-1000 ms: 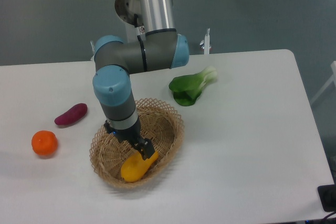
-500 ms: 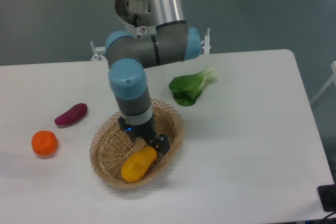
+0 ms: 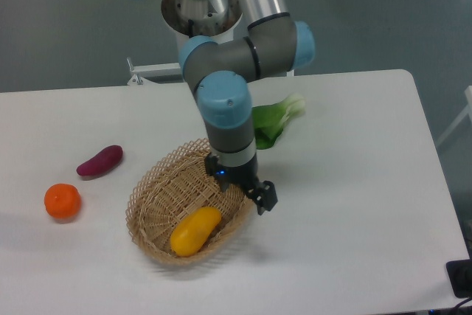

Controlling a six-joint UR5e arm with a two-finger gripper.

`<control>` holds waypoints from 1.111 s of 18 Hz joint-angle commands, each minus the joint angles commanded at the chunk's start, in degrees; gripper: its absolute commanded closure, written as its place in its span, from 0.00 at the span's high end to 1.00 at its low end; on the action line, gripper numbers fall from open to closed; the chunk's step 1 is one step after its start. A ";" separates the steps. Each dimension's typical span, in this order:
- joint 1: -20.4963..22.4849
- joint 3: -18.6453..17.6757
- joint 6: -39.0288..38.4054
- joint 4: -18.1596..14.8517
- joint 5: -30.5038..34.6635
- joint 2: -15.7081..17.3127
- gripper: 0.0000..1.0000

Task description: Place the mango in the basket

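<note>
Spanning the view: white counter (image 3: 354, 204). Centred on it, tan wicker basket (image 3: 151, 201), with yellow mango (image 3: 195, 230) lying loose inside, toward its near right wall. Above the basket's right rim, hand (image 3: 254, 193), gripping nothing, fingers parted. Further off: leafy green vegetable (image 3: 274, 120), purple sweet potato (image 3: 99, 161), tangerine (image 3: 62, 201).

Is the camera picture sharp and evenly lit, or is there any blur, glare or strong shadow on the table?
In the fixed camera view the light is soft and even, with only a faint shadow under the basket. The table shows no glare. The mango and tangerine look sharp enough. The gripper is slightly soft at its edges, but it can be seen to be open.
</note>
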 joint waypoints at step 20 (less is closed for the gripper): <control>13.10 1.50 15.65 -0.79 -7.20 -0.09 1.00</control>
